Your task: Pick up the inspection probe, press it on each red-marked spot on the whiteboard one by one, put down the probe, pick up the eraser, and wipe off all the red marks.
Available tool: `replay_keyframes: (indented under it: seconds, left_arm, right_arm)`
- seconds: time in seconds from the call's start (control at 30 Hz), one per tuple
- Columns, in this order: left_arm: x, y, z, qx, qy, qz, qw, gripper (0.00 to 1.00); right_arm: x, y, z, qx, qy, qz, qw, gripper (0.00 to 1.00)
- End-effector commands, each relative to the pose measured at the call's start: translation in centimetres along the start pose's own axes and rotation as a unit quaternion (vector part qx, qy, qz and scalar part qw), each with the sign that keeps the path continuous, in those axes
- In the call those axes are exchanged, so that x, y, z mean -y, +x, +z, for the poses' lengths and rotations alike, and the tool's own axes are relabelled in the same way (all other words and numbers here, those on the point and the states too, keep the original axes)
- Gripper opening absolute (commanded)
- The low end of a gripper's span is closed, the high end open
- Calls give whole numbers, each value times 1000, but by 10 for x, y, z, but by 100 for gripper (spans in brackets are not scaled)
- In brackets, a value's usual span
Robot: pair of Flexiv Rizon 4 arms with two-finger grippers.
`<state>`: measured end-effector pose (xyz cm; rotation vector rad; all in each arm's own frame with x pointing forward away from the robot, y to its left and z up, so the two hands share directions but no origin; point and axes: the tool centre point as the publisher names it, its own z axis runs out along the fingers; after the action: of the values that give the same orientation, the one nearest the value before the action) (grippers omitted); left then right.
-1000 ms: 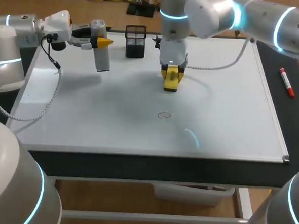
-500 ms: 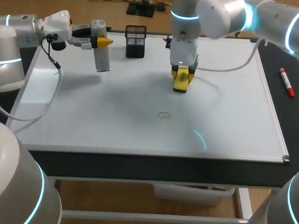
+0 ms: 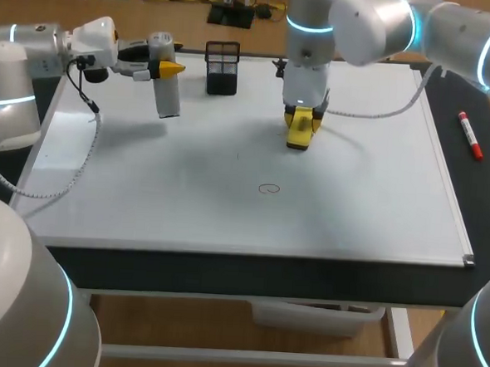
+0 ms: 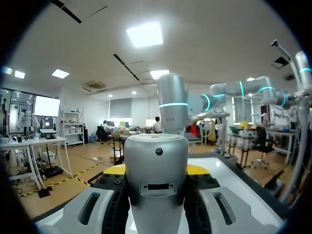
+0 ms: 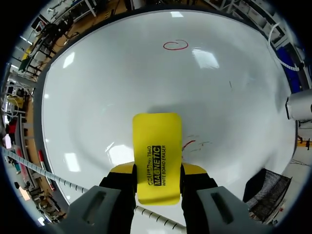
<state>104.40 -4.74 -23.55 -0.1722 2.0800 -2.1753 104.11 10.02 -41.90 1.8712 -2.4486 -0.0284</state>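
- Head view: your right tool [image 3: 302,119] is closed on the flat yellow block eraser [image 3: 298,138], which lies face down on the glossy white whiteboard [image 3: 377,200], near the far middle. The one plain red-marked spot, a small red ring [image 3: 269,188], lies nearer you and a little towards your left arm's side of the eraser. The right arm is much the nearer to it. Your left tool [image 3: 162,64] grips the silver cylindrical inspection probe [image 3: 167,91] over the board's far left corner.
- Left wrist view: the probe [image 4: 156,180] stands upright across the fingers, clamped from both sides.
- Right wrist view: the eraser [image 5: 157,151] is held by its near end. Its long axis runs straight ahead of the tool towards the ring [image 5: 175,45], which is well apart from it. A faint red smear [image 5: 192,143] just beside the eraser looks like unwiped ink, though it is too thin to be sure.
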Motion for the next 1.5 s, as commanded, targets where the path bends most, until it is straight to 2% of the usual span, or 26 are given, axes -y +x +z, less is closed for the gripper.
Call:
replay_keyframes:
  seconds: [0.03, 0.23, 0.4, 0.57, 1.07, 1.5]
  left_arm:
    - [1, 1, 0, 2, 0, 1, 1000, 0]
    - [1, 1, 0, 2, 0, 1, 1000, 0]
    - [1, 1, 0, 2, 0, 1, 1000, 0]
    - [1, 1, 0, 2, 0, 1, 1000, 0]
    - [1, 1, 0, 2, 0, 1, 1000, 0]
    - [1, 1, 0, 2, 0, 1, 1000, 0]
  right_arm:
    - [-9, -5, -25, 3, 16, -15, 1000, 0]
    - [-12, -31, -30, 11, 21, -44, 999, 0]
    - [-11, -48, -15, 8, 5, -66, 998, 0]
    - [-11, -55, -5, 8, -2, -76, 997, 0]
    - [-9, -50, 11, 4, -14, -74, 997, 0]
    - [-3, -25, 18, 4, -16, -43, 999, 0]
